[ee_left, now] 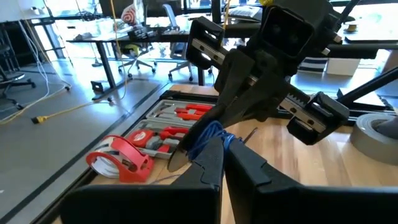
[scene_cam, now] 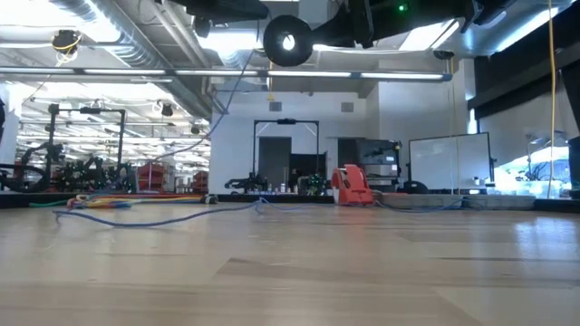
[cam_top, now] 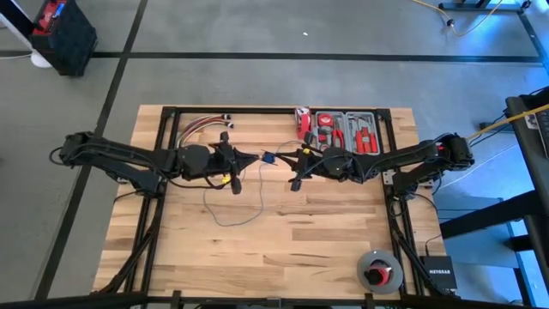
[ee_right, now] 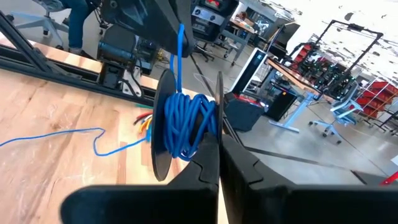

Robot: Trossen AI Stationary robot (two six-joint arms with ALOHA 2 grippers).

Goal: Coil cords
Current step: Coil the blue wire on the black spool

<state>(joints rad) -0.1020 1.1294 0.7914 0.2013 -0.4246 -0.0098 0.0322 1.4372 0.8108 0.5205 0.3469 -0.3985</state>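
Observation:
A thin blue cord is partly wound on a small black spool (ee_right: 183, 127) held in the air over the table's middle, between my two grippers. From the spool a strand runs to my left gripper (cam_top: 257, 159), which is shut on it. The rest of the cord (cam_top: 233, 210) hangs down and lies in loose loops on the wood. My right gripper (cam_top: 285, 160) faces the left one and is shut on the spool. In the low view the spool (scene_cam: 288, 41) hangs high above the table. My left gripper pinches a single strand of the cord (ee_left: 212, 134) between its two fingers, close to the spool, coming level from the table's left. The strand (ee_right: 180, 59) runs taut and straight from the windings to the fingers. My right gripper pinches the rim of the spool's thin flange (ee_right: 219, 134) between its two fingers, coming level from the table's right. The spool is lifted clear of the table, its flanges standing on edge and the windings between them.
A bundle of red, yellow and white wires (cam_top: 202, 125) lies at the far left. A tool tray (cam_top: 345, 130) with red-handled tools and a red tape measure (ee_left: 119, 158) sit at the far edge. A tape roll (cam_top: 380, 270) sits near the front right.

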